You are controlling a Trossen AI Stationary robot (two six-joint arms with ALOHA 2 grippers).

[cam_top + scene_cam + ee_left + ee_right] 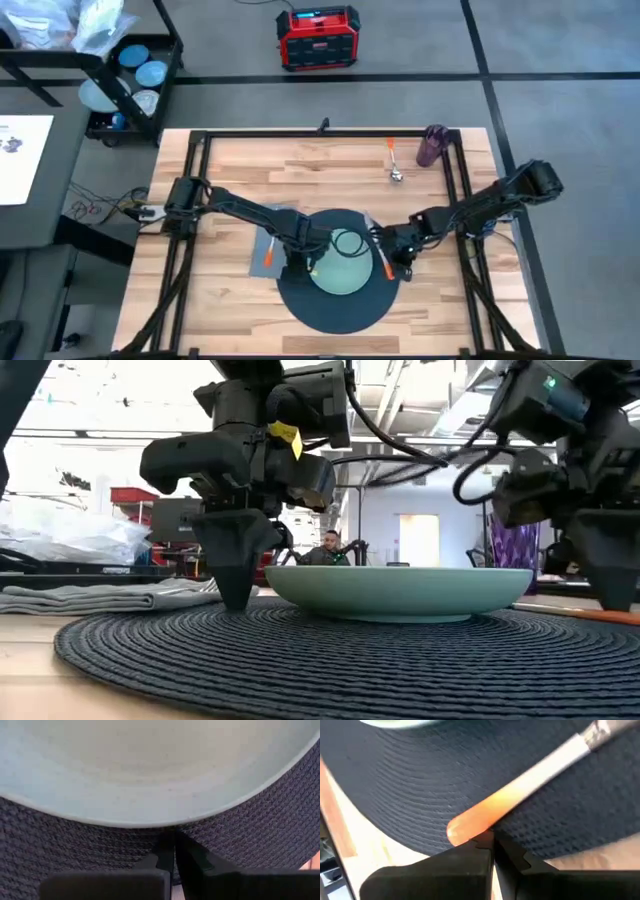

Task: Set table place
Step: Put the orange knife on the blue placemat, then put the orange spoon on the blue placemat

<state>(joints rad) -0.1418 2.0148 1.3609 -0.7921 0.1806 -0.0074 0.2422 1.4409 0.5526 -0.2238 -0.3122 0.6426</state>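
Dark woven mat (300, 660) fills the foreground at table level, and right on it sits the pale green plate (398, 592), dead centre between the two arms. Left gripper (172, 851) is down with its tips on the mat, fingers pressed together with nothing between them, the plate's rim just ahead of the tips. Over on the other side, the right gripper (491, 840) is also low, fingers closed tight and empty, and the orange-handled utensil (520, 800) lies on the mat with its handle end just touching or barely ahead of those tips; I cannot tell which. From above, the grey napkin (268, 240) lies outside the left fingers, half under the mat's edge, with another orange-handled piece (269, 253) on it. Well beyond both grippers, at the far side of the table (240, 160), lie the spoon (394, 160) and the purple cup (432, 146).
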